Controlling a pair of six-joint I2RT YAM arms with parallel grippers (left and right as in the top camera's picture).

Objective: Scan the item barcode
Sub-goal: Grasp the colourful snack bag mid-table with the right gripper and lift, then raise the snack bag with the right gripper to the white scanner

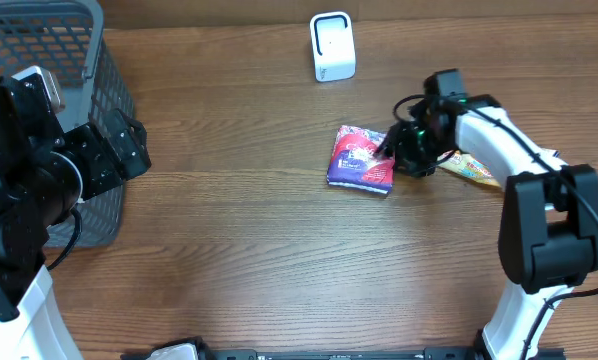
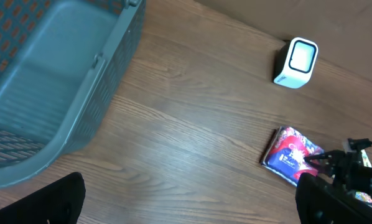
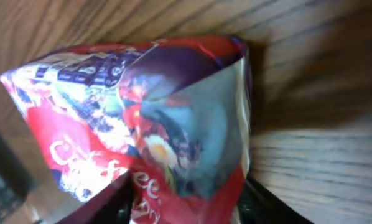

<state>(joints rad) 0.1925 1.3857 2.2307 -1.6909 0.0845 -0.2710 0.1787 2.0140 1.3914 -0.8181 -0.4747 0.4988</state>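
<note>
Right gripper (image 1: pixel 389 150) straddles the right edge of the red-purple glossy foil snack packet (image 1: pixel 361 158), centre-right in overhead; jaws part-open, can't tell if gripping. Best: firm pinch, lift w/o crumpling, face barcode twd small white box scanner (image 1: pixel 332 46), upper centre.

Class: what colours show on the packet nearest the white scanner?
Packet: red and purple, white lettering; clearest in right wrist view.
</note>
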